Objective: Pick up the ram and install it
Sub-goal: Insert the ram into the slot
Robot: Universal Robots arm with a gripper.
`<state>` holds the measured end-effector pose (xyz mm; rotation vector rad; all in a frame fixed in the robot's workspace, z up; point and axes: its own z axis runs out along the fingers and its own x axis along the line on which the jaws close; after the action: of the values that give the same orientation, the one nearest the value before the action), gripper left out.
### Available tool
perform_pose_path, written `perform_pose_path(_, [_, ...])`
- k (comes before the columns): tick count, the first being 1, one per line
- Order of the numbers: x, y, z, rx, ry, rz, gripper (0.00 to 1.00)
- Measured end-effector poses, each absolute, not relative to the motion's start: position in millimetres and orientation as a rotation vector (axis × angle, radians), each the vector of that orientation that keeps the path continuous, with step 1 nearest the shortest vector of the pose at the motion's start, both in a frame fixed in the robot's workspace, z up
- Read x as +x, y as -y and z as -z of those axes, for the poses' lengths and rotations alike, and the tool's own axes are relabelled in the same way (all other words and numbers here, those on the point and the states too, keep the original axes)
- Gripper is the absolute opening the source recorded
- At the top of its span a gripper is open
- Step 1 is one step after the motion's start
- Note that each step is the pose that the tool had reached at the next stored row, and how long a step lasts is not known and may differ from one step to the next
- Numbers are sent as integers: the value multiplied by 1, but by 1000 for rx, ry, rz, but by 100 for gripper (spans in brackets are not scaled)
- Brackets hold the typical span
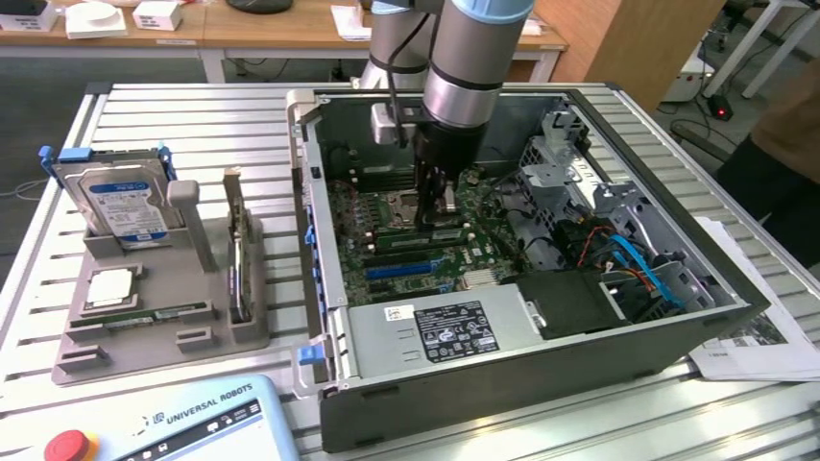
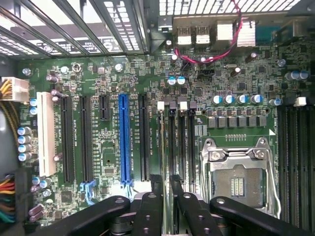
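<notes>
Slatted metal workbench with an open computer case lying on its side. A gray holder on the exterior view's left carries a hard drive and a square processor chip. The arm reaches straight down into the case, with the gripper low over the motherboard.

In the wrist view the gripper has its black fingers drawn close together, pinching a thin strip seen edge-on. That strip looks like the ram. It is held upright by its upper edge and lined up with one of the memory slots, between the blue slot and the empty processor socket. Can't tell if its lower edge is already in the slot or just above it.

Handling, my guess:
- The stick is light, stiff and thin, with brittle chips and contacts.
- Best hold is mid-length on the upper edge, clear of the bottom contacts.
- The board faces are smooth, so it may slip or tilt if pushed off-square
</notes>
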<state>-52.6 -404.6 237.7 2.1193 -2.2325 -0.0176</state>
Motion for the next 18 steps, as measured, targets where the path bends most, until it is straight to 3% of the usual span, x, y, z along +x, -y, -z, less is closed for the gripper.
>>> perform_pose_path(18, [-53,405,-258,2119,2233,18,20])
